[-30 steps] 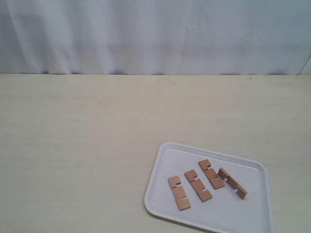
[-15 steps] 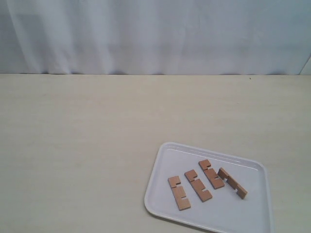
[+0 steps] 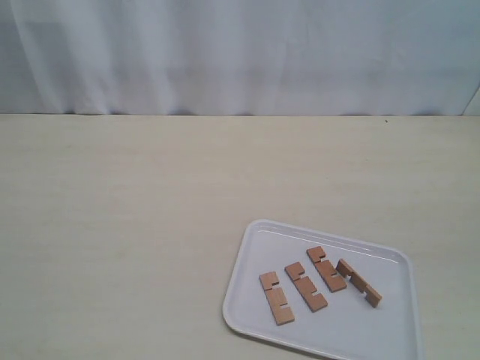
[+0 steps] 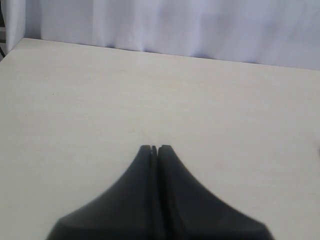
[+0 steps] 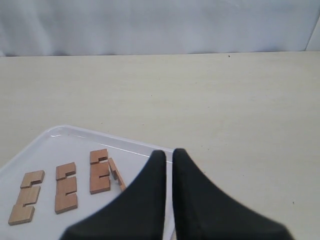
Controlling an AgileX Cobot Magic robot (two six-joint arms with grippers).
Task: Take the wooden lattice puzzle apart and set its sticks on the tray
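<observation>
The white tray (image 3: 375,330) lies at the front right of the table. On it lie several reddish-brown notched sticks, side by side and apart: one (image 3: 277,298), another (image 3: 306,286), a third (image 3: 326,268), and one on its edge (image 3: 358,283). No assembled lattice puzzle shows. Neither gripper appears in the exterior view. My right gripper (image 5: 169,152) is held raised, pointing nearly level, fingers nearly touching, nothing between them. My left gripper (image 4: 154,147) is shut over bare table, holding nothing.
The pale wooden table (image 3: 150,225) stretches to the left of and behind the tray. A white curtain (image 3: 225,52) hangs along the table's far edge. The tray's near rim runs past the bottom of the exterior view.
</observation>
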